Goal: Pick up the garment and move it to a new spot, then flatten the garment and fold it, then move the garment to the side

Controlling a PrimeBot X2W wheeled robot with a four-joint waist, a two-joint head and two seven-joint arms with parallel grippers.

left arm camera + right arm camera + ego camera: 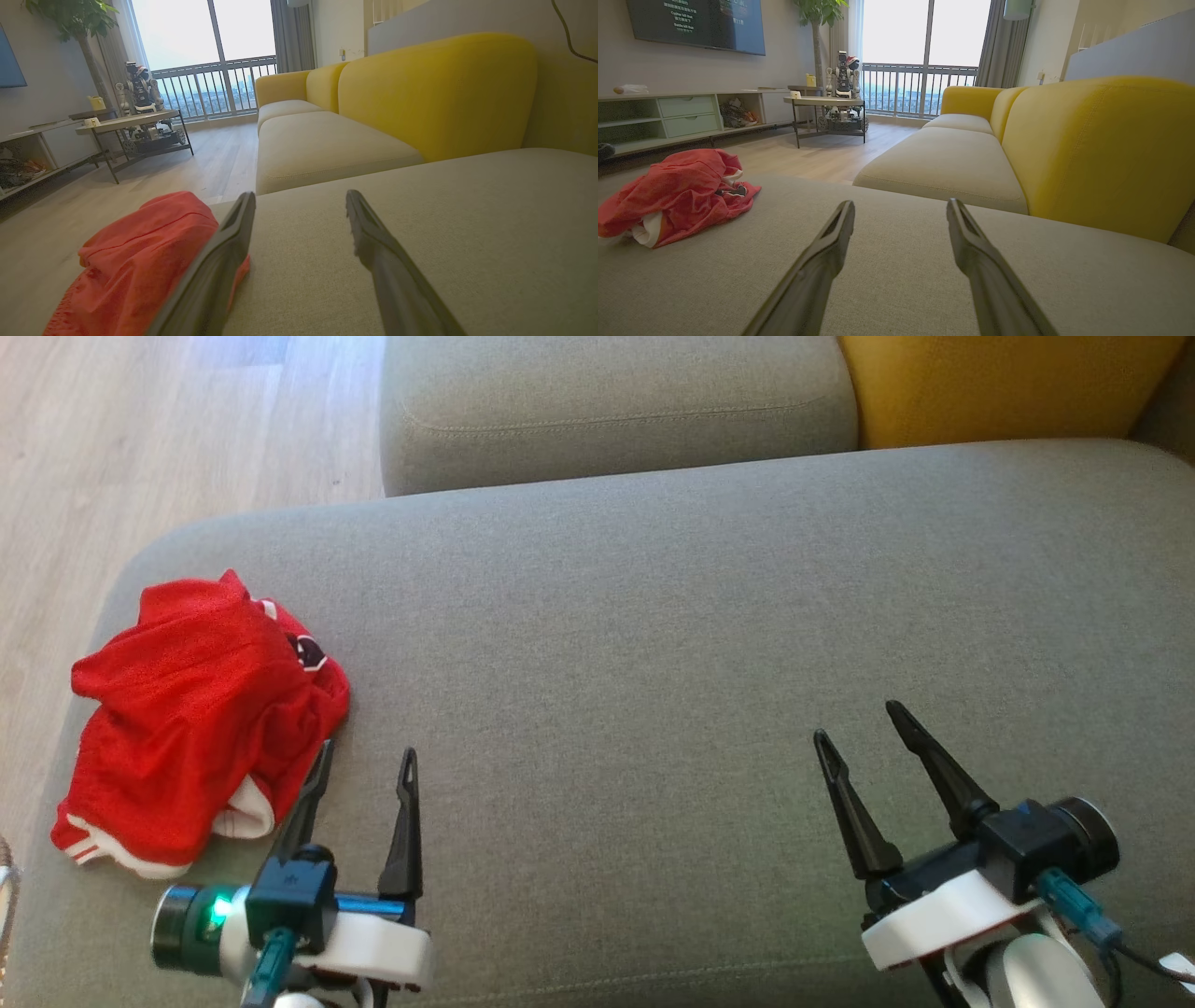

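The garment point(201, 709), red with white trim, lies crumpled at the left end of the grey seat point(653, 644), near its edge. The left gripper point(368, 748) is held wide open and empty just right of the garment. Its left finger overlaps the garment's hem in the head view, and contact cannot be confirmed. The right gripper point(857, 721) is likewise spread open and empty over bare seat, well apart from the garment. In the right wrist view, a low shelf unit point(686, 116) is shown along the wall. Its two drawers are shut, and a tangled pile point(737, 114) is stored in the open compartment to their right. Further right, a table point(826, 100) is shown with a small robot point(843, 70) at it. A dark patch point(306, 651) on the garment is resolved in the head and right wrist views.
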